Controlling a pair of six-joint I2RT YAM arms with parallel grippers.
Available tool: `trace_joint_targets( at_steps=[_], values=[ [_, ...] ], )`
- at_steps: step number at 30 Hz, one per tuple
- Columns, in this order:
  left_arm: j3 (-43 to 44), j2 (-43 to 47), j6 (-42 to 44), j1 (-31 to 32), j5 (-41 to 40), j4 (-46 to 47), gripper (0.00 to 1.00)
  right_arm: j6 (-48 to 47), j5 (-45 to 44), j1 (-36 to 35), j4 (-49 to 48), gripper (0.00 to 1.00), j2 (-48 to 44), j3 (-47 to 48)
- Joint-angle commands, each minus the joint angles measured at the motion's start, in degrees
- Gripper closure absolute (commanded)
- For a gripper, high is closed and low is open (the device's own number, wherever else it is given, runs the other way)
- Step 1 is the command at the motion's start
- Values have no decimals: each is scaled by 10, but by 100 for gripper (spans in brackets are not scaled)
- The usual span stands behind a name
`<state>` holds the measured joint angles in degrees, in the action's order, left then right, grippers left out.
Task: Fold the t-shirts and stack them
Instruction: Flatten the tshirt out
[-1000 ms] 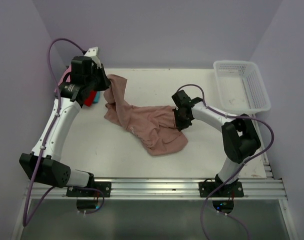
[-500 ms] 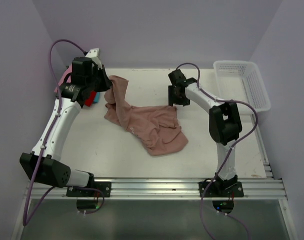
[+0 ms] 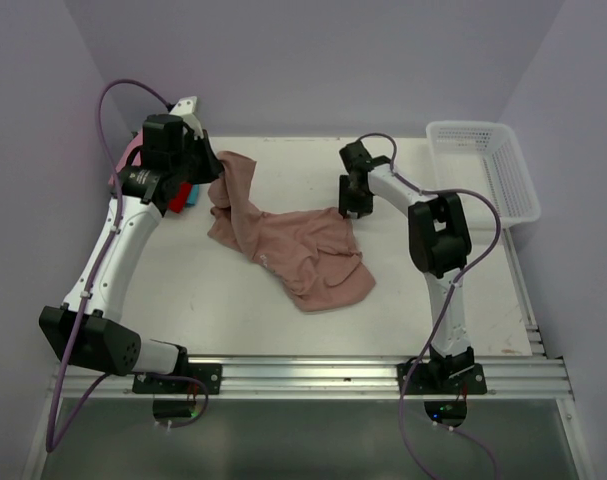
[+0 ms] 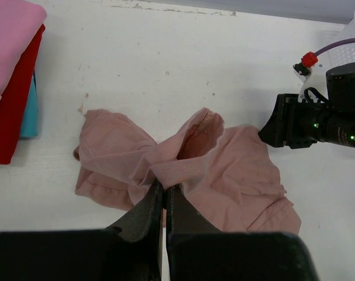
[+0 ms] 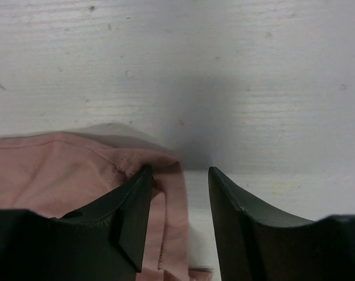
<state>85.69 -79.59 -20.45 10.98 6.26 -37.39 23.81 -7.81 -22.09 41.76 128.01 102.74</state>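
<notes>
A dusty-pink t-shirt (image 3: 293, 250) lies crumpled in the middle of the table, one end lifted toward the back left. My left gripper (image 3: 215, 178) is shut on that raised end; the left wrist view shows the collar band pinched between the jaws (image 4: 164, 186), the rest of the shirt (image 4: 235, 175) hanging below. My right gripper (image 3: 350, 207) is open, low over the table at the shirt's back right corner. In the right wrist view a hemmed edge of the shirt (image 5: 78, 175) lies between and beside the open fingers (image 5: 130, 199). Folded shirts, bright pink, red and blue (image 3: 183, 193), are stacked at the back left.
A white plastic lattice basket (image 3: 481, 172) stands at the back right corner. The folded stack also shows in the left wrist view (image 4: 10, 82). Purple walls close the table on three sides. The metal rail (image 3: 303, 375) runs along the near edge.
My right gripper left the shirt's right side, swung to the back of the table, then came down to the shirt's back right corner. The left gripper has held still with the shirt.
</notes>
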Motion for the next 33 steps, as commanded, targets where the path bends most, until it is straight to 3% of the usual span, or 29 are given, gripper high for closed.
trace_joint_targets(
  at_steps=[1,9,20,28,33],
  values=[
    [1,20,-6,-6,9,23,100,10,94,3,-36,52,-13,19],
    [-3,18,-7,-6,12,28,100,21,121,3,-94,46,-94,-21],
    [-5,16,-6,-6,13,28,100,10,122,3,-30,50,33,125],
    [-3,16,0,-9,9,23,100,22,90,3,-24,55,59,132],
    [-4,16,1,-11,10,23,100,19,80,3,-31,56,24,83]
  ],
)
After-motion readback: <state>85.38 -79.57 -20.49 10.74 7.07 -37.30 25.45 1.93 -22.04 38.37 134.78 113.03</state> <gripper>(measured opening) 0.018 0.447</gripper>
